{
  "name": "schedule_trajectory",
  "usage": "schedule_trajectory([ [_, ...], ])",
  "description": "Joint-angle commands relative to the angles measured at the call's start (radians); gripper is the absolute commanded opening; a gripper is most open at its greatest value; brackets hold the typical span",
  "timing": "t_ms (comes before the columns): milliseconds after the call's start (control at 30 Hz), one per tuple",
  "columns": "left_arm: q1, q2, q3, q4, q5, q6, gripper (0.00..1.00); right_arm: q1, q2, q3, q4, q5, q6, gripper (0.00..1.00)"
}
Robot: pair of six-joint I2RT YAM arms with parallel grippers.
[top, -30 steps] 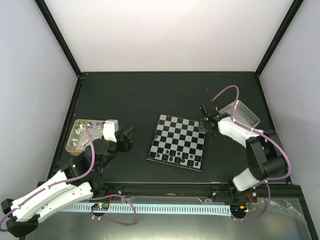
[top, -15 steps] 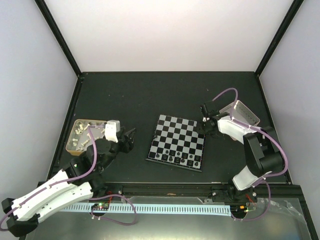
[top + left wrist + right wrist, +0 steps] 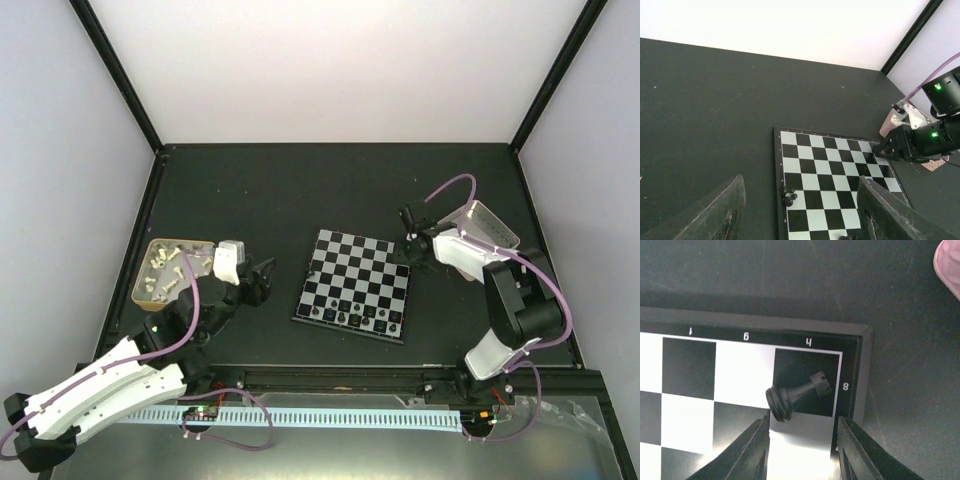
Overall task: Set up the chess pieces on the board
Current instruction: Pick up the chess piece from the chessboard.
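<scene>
Only the right wrist view shows the rook (image 3: 800, 394) lying toppled on a corner square of the board (image 3: 740, 375), before the released right pincer (image 3: 804, 424); the left pincer (image 3: 800, 181) gapes beside the board.

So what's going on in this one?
Two robot arms are setting up a chessboard. The right gripper hangs with its fingers open at the board's far right corner. A black rook lies there on its side on the corner square, not held. The left gripper hovers open and empty beside the board's left edge. Several black pieces already sit along the near rows.
</scene>
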Motion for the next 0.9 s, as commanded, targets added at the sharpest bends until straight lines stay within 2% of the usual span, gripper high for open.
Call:
schedule_trajectory([
  [0,0.006,0.004,0.010,0.022,0.001,-0.003,0.62,0.000,0.028,0.035,0.000,0.035,0.032,0.40],
  [533,0.006,0.019,0.017,0.025,-0.002,0.004,0.63,0.014,0.039,0.109,-0.019,0.087,0.043,0.48],
  [867,0.006,0.021,0.018,0.017,-0.002,0.003,0.63,0.034,0.078,0.113,-0.043,0.181,0.074,0.44],
])
